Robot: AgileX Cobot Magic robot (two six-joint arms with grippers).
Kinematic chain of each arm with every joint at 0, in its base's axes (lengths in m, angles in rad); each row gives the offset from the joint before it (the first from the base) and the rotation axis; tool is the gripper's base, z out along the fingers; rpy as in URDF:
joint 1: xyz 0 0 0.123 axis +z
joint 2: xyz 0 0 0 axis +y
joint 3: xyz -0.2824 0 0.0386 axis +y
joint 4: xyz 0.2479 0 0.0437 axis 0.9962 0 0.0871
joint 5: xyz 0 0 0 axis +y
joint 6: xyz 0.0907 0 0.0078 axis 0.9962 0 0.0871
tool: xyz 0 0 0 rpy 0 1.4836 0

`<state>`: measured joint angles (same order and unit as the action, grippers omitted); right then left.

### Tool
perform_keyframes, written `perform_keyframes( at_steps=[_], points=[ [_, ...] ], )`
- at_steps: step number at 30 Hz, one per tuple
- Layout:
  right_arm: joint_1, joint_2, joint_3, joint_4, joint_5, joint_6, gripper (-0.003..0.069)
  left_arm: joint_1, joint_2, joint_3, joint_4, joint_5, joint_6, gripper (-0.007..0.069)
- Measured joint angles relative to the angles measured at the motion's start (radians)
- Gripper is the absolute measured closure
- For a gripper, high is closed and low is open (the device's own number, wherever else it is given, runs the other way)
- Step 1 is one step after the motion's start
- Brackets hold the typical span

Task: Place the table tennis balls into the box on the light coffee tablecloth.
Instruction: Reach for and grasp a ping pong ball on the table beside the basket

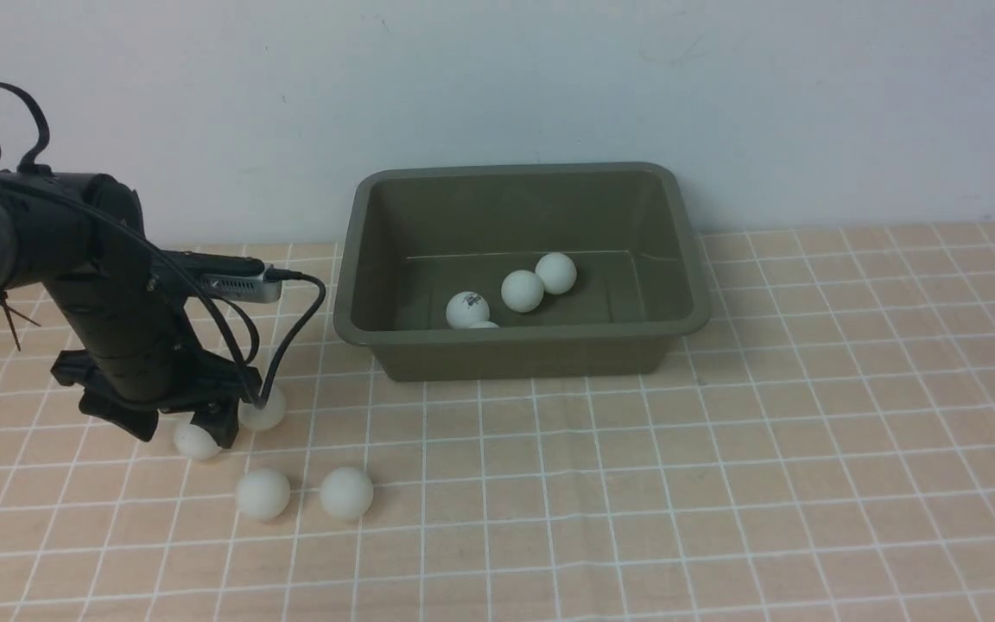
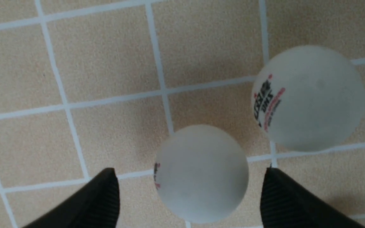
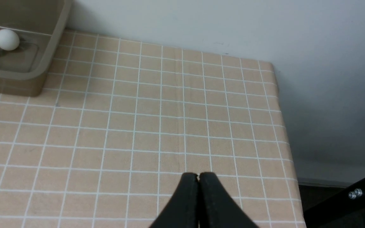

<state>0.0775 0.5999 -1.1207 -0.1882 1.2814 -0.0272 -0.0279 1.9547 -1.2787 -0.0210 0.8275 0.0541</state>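
You're straddling a ball [image 2: 201, 174] on the tablecloth [image 2: 112, 63] with the left gripper [image 2: 189, 173], jaws spread and not touching it, the right gripper [image 3: 198, 176] sitting with jaws pressed together; next you're likely pinching, lifting gently, then carrying to the box [image 1: 519, 350] at 2 o'clock.

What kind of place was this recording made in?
Probably a lab test bench rather than a home: a gridded tablecloth set against a bare white wall, with a box, loose balls and a robot arm over them.
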Motion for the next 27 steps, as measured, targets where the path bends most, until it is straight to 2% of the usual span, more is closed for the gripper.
perform_keyframes(
  at_steps=[3, 6, 10, 15, 20, 23, 27],
  points=[
    [0.0, 0.0, 0.0, 0.0, 0.0, 0.002, 0.0676, 0.0, 0.01, 0.0, 0.0, -0.002, 0.0, 0.0141],
    [0.0, 0.0, 0.0, 0.0, 0.0, 0.004, 0.0676, 0.0, 0.012, 0.0, 0.0, -0.002, 0.0, 0.0188],
    [0.0, 0.0, 0.0, 0.004, 0.0, 0.004, 0.0676, 0.0, 0.012, 0.0, 0.0, -0.002, 0.0, 0.0312],
    [0.0, 0.0, 0.0, 0.004, 0.0, 0.004, 0.0676, 0.0, 0.012, -0.019, 0.029, 0.051, 0.0, 0.0316],
    [0.0, 0.0, 0.0, 0.004, 0.0, 0.004, 0.0676, 0.0, 0.012, -0.106, 0.081, 0.233, 0.0, 0.0316],
    [0.0, 0.0, 0.0, 0.004, 0.0, 0.004, 0.0676, -0.003, 0.012, -0.237, 0.106, 0.355, 0.0, 0.0316],
    [0.0, 0.0, 0.0, 0.004, 0.0, 0.004, 0.0676, -0.024, 0.012, -0.362, 0.065, 0.377, 0.0, 0.0316]
  ],
)
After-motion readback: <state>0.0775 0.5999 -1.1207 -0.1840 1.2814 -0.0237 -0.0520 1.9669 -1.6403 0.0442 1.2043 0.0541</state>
